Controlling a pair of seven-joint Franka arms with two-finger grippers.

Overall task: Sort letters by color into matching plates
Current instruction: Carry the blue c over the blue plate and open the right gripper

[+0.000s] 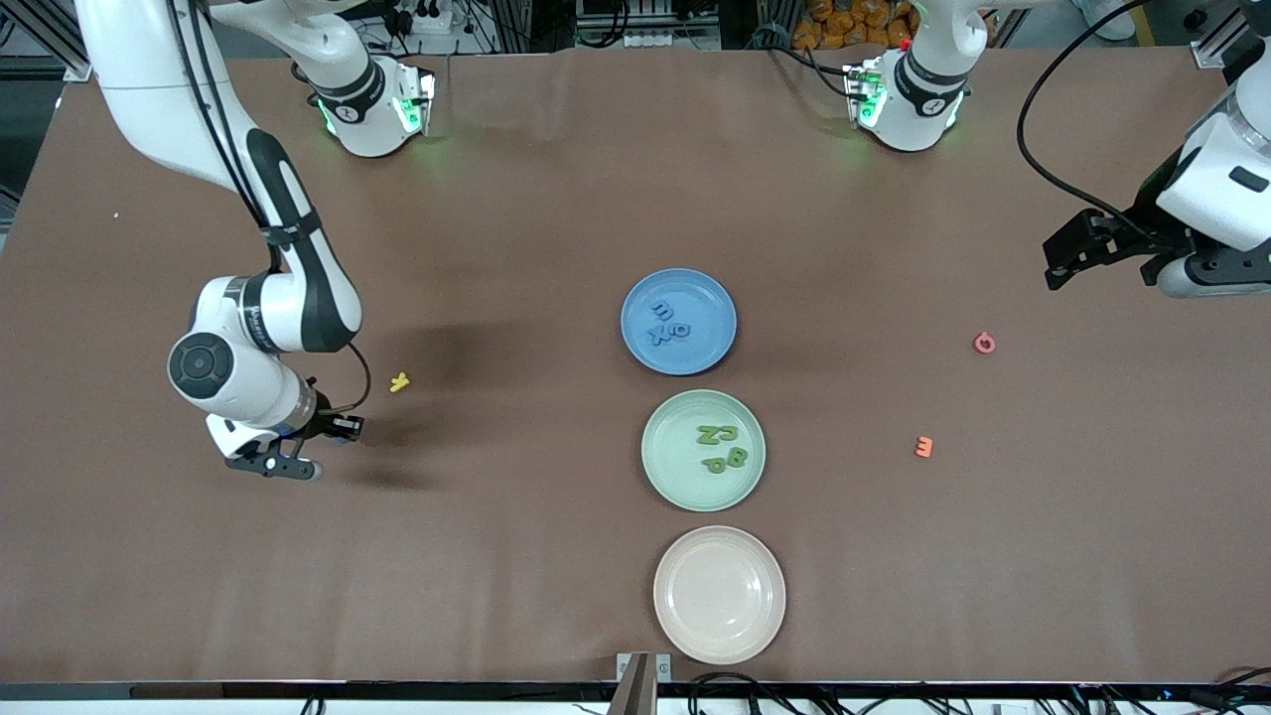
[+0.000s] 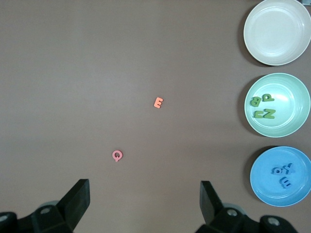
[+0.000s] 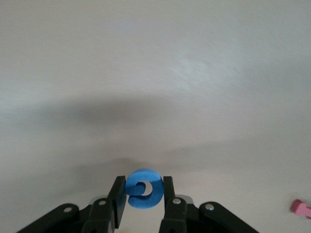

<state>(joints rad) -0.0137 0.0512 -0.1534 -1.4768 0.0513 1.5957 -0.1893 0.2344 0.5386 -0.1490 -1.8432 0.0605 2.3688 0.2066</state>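
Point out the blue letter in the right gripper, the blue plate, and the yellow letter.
blue letter (image 3: pixel 143 189): right wrist view, its rounded face.
blue plate (image 1: pixel 707 357): front view, bare rim.
yellow letter (image 1: pixel 399 381): front view, its middle.

I count three plates: one blue plate, one green plate, one cream plate. Blue letters: three in the blue plate, one pinched in the right gripper. Four green letters, one yellow, one pink, one orange.
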